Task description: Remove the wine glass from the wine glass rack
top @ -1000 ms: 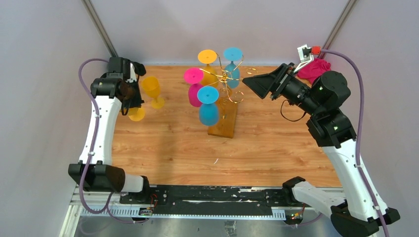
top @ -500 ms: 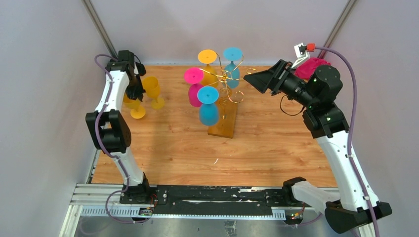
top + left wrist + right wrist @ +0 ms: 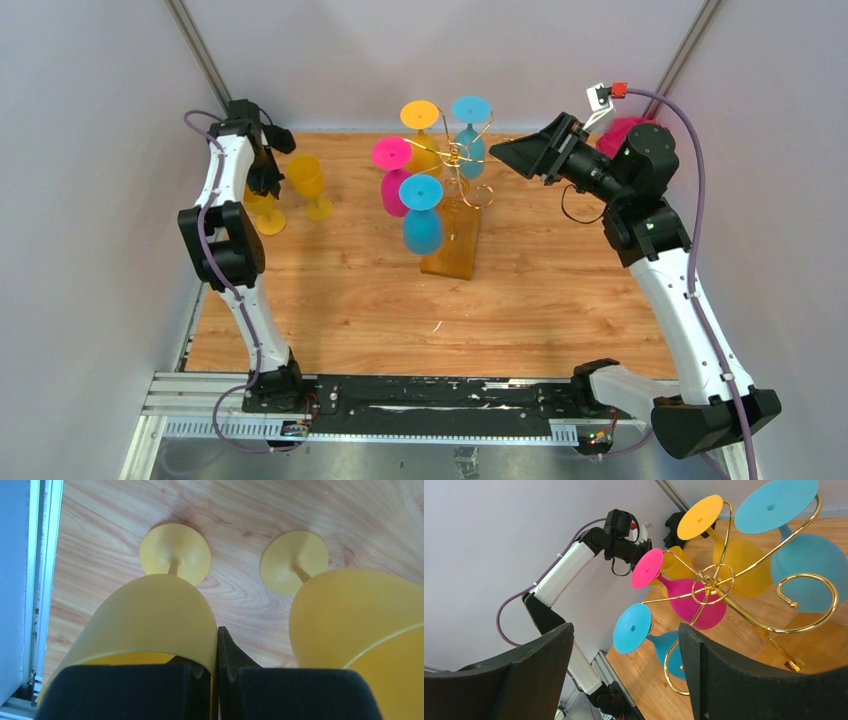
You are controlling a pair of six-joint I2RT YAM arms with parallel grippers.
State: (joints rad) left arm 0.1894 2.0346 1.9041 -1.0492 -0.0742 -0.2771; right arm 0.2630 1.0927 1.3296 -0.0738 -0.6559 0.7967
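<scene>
The wine glass rack (image 3: 458, 160) is gold wire on a wooden base (image 3: 452, 258) at the table's middle. Upside down on its arms hang a yellow wine glass (image 3: 420, 115), a blue one (image 3: 470, 108), a pink one (image 3: 392, 153) and a nearer blue one (image 3: 421, 192). My right gripper (image 3: 512, 155) hovers open just right of the rack, facing it; the rack's hub (image 3: 711, 582) shows beyond its fingers (image 3: 724, 675). My left gripper (image 3: 262, 182) is at the far left, shut on the rim of an upright yellow glass (image 3: 150, 620) whose foot (image 3: 175, 552) is at the table.
A second yellow glass (image 3: 307, 178) stands right beside the held one, its bowl (image 3: 360, 620) close to my left fingers. A pink cloth (image 3: 628, 130) lies behind the right arm. The table's left edge rail (image 3: 42, 580) is near the held glass.
The left arm has lowered its yellow glass toward the table. The right gripper has moved slightly down, still open, facing the rack.
</scene>
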